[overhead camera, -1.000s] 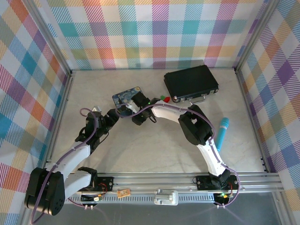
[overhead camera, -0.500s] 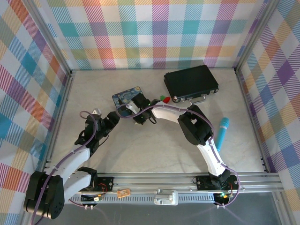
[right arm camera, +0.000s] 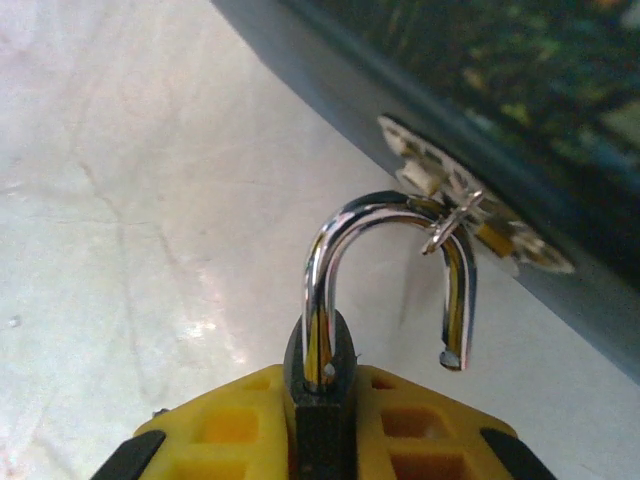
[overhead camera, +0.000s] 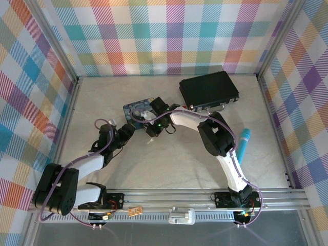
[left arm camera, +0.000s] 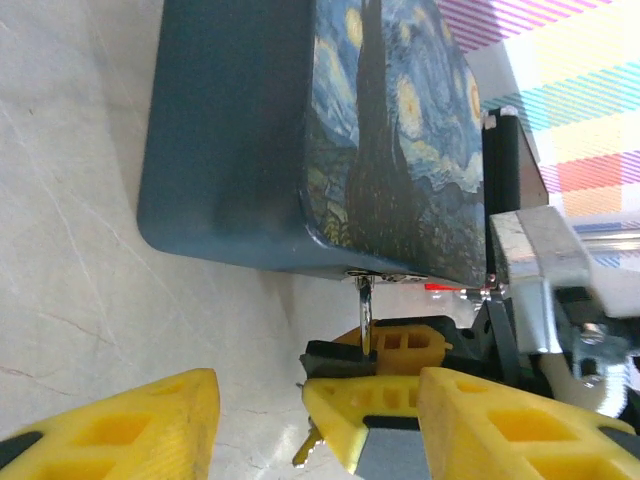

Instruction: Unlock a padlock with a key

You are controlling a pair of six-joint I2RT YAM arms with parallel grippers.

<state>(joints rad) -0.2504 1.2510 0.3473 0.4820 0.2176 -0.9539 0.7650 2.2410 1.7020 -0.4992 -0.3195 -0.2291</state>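
Right hand pinches the dark, silvery-shackled padlock at the blue painted tin latch; I see left hand spread.

This is a robot test cell in a lab. A pale marbled bench is boxed in by bare aluminium posts and bright checked cloth walls. A left arm and a right arm, both jointed, are bolted to a slotted metal rail at the near edge. Purple cables loop along them, and a small bare circuit board sits by the rail.
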